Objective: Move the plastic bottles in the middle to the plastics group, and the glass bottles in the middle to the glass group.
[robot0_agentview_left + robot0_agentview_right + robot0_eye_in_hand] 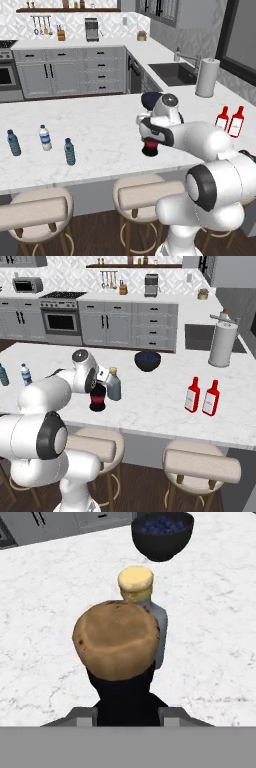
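- The gripper (127,711) sits over the black bottle (97,398), its two finger tips on either side of the neck just under the cork top; I judge it clenched on that neck, with the bottle's red-labelled belly near the front edge of the counter (150,406). Whether the base rests on the marble or is just lifted, I cannot tell.
- Just behind it, almost touching, stands the grey-blue bottle (114,387) with its tan cap, upright and unheld.
- Farther back on the marble is the dark blue bowl (147,361), which has no part in the sorting.
- Off to the robot's right, well apart from the arm, the two red bottles (202,395) stand side by side as the glass group, with the paper-towel roll (221,346) beyond them.
- Off to the left, three small water bottles (44,137) stand in a loose row; the one closest to the front edge (69,151) is apart from the other two, so I cannot say whether it counts as delivered.
- Judgement: neither glass bottle is beside the red pair yet, so both remain to be carried; the black one looks to be the step in hand, the grey-blue one next.
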Available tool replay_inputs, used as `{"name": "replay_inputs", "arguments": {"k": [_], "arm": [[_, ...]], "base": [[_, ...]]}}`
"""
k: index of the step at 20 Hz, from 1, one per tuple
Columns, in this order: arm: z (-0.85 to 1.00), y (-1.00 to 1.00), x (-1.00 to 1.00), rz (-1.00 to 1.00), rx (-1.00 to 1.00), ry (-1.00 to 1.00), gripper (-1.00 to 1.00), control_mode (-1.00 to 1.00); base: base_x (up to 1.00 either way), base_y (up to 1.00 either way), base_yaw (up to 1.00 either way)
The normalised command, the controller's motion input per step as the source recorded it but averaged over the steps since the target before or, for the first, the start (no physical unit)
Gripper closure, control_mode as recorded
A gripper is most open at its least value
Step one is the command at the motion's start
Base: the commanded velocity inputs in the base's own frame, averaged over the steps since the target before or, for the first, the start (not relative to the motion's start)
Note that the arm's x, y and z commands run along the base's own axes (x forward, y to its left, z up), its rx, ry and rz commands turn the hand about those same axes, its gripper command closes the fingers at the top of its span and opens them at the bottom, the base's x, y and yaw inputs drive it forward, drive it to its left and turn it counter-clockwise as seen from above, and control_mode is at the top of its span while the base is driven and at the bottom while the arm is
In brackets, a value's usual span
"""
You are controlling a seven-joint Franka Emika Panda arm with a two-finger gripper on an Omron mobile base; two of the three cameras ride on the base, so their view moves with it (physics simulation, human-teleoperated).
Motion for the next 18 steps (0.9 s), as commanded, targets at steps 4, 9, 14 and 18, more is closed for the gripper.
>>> {"name": "replay_inputs", "arguments": {"k": [4, 9, 14, 18], "arm": [[0.13, -0.94, -0.28, 0.06, -0.07, -0.06, 1.0, -1.0], [0.05, -0.98, -0.06, 0.01, -0.13, 0.0, 1.0, -1.0], [0.0, -0.99, 0.01, 0.0, -0.12, 0.0, 1.0, -1.0], [0.0, -1.0, 0.1, 0.0, -0.03, 0.0, 1.0, -1.0]], "base": [[0.0, 0.0, 0.0], [0.0, 0.0, 0.0], [0.0, 0.0, 0.0], [0.0, 0.0, 0.0]]}}
